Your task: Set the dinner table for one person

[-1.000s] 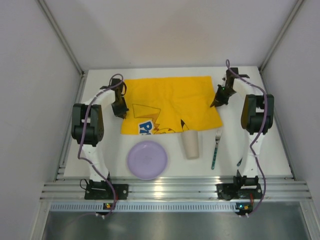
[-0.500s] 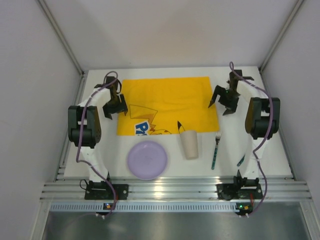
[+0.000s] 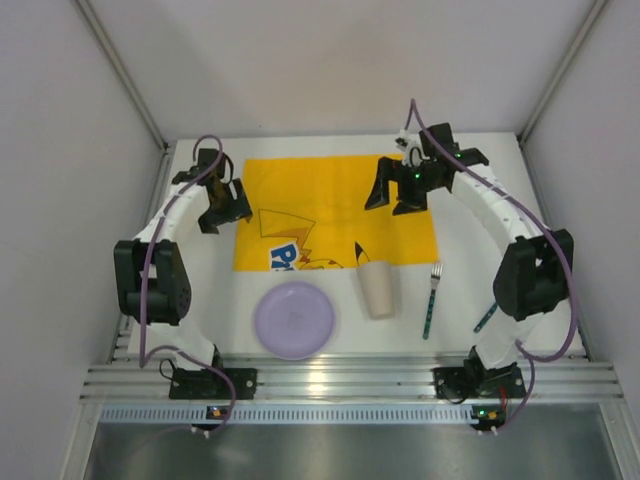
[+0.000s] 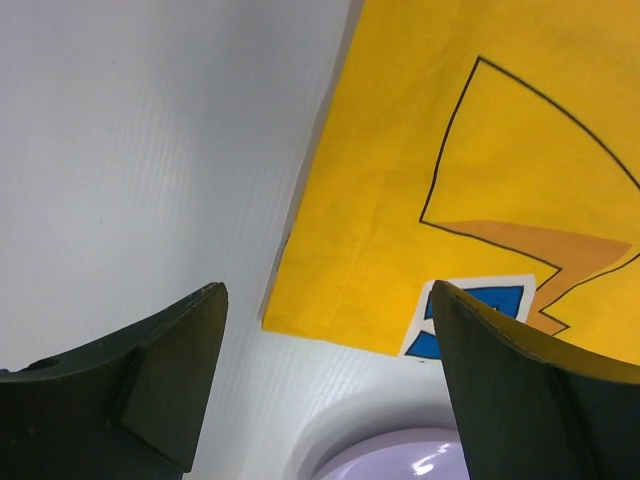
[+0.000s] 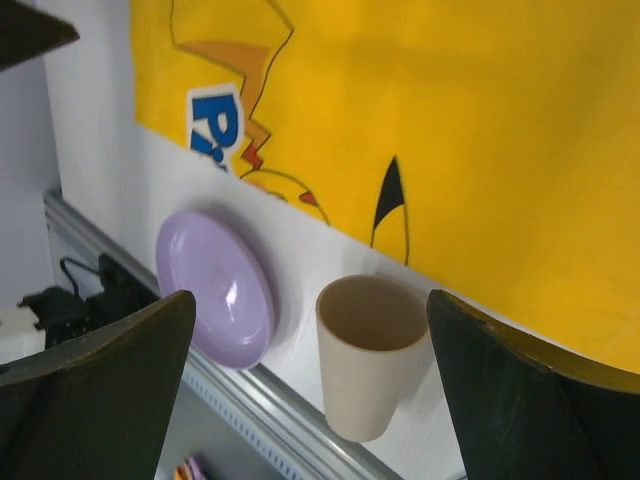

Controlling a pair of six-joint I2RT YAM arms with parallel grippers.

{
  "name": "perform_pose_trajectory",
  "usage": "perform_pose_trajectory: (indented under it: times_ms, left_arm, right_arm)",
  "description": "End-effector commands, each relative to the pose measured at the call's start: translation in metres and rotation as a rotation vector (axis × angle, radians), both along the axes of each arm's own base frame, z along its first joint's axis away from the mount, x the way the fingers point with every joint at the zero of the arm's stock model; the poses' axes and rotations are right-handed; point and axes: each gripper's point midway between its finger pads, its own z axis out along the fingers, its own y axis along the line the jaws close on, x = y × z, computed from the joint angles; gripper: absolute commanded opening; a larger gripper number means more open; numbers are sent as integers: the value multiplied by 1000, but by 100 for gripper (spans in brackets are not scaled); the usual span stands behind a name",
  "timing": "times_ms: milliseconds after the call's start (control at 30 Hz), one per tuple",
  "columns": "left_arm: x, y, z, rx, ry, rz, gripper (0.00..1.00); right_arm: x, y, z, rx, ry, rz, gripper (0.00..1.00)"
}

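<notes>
Surface: the dinner table [image 3: 225,290] is a white top walled by pale grey panels, with an aluminium rail along the near edge by my bases.
Cloth: the yellow cloth [image 3: 330,200] lies flat across the far middle, print up, no corner lifted.
Left jaws: my left gripper [image 3: 222,218] hangs over the cloth's left edge, fingers spread wide, nothing between them.
Right jaws: my right gripper [image 3: 393,203] hangs over the cloth's right half, likewise spread and empty.
Setting: the purple plate [image 3: 294,319], the cup [image 3: 380,288] and the fork [image 3: 431,298] all sit on bare white near the rail. None is on the cloth, so I judge the place not yet laid.
Cup hazard: it lies on its side just beside the cloth's near edge; whether it touches I cannot tell. It looks light, so a low pass of my right arm or a tug on the cloth could roll it.
Plate hazard: shallow and glossy, rim flat to the table. My fingers get little to bite, and a poor pinch may skate it toward the rail.
Fork hazard: thin and lying flat, so I may scrape the tabletop or flick it aside.
Hidden item: a teal handle [image 3: 485,320] shows beside my right arm, partly covered. I cannot tell what it is, and that arm could knock it.
Cloth hazard: sliding anything onto it instead of lifting could ruck it.
Arms: both reaching for the middle together could clash.
</notes>
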Motion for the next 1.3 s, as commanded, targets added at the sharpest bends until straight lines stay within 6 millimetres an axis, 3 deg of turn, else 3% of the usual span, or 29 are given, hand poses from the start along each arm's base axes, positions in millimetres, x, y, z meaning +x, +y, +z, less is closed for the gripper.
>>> perform_pose_trajectory:
  times_ms: [0, 100, 367, 600, 733, 900, 933, 1033, 1067, 1267]
  left_arm:
    - [-17, -4, 9, -41, -19, 22, 88]
    - [-31, -4, 7, -47, -16, 24, 87]
    - [-65, -3, 7, -50, -28, 32, 87]
    - [-81, -4, -1, -62, -22, 37, 87]
    - [-84, -5, -4, -69, -22, 35, 87]
    - [-84, -6, -4, -73, -23, 30, 87]
    - [-84, -6, -5, -73, -22, 28, 87]
    - [-85, -8, -7, -81, -17, 22, 86]
    - [-84, -8, -6, -82, -20, 20, 86]
    - [-86, -9, -7, -85, -13, 1, 86]
  right_arm:
    - [-34, 36, -23, 89, 106, 182, 100]
    - [-53, 49, -37, 103, 177, 248, 100]
    - [-89, 59, -75, 32, 311, 307, 100]
    - [-124, 69, -73, 23, 327, 375, 100]
    - [-145, 61, -78, 7, 356, 380, 100]
    - [-167, 49, -70, 1, 351, 375, 99]
    - [-173, 47, -72, 3, 366, 374, 97]
    - [-186, 44, -70, 24, 381, 386, 68]
    - [-189, 44, -70, 26, 383, 393, 53]
    - [-214, 45, -77, 38, 417, 424, 47]
